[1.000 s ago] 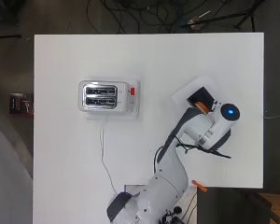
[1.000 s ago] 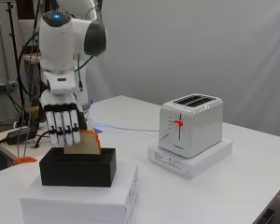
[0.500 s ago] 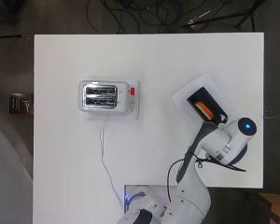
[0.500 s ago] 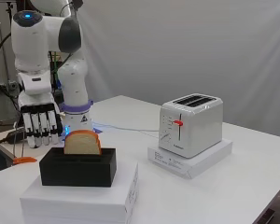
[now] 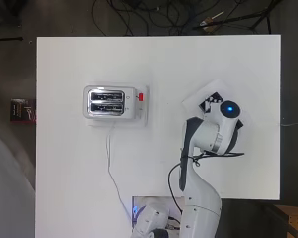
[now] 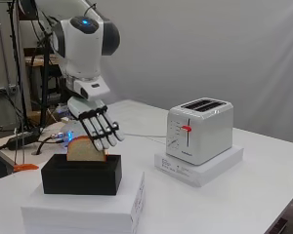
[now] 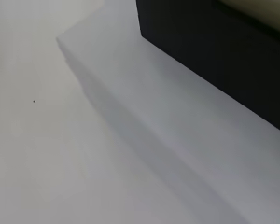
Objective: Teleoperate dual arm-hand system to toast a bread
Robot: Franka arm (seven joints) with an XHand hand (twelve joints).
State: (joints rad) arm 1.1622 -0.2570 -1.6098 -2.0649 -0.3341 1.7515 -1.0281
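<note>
I see the hand (image 6: 95, 124) hanging just above a slice of bread (image 6: 85, 149), its black and white fingers (image 6: 110, 134) held straight and slightly spread, gripping nothing. Whether the fingertips touch the crust I cannot tell. The bread stands upright in a black holder (image 6: 81, 174), which sits on a white box (image 6: 83, 209) near my edge of the white table (image 5: 89, 54).

Well apart from it, farther along the table, a white toaster (image 6: 200, 127) with two empty top slots stands on its own flat white box (image 6: 200, 165). A red lever (image 6: 186, 128) sits high on the toaster's front. There are small dark marks beside the lever and print on the flat box, too small for me to read.

From overhead, the arm covers most of the holder; a black edge of it shows with the white fingers over it. The toaster's white cord (image 5: 111, 163) trails toward the arm's base.

The wrist view shows the holder's black wall (image 7: 214, 60) and the box top.
</note>
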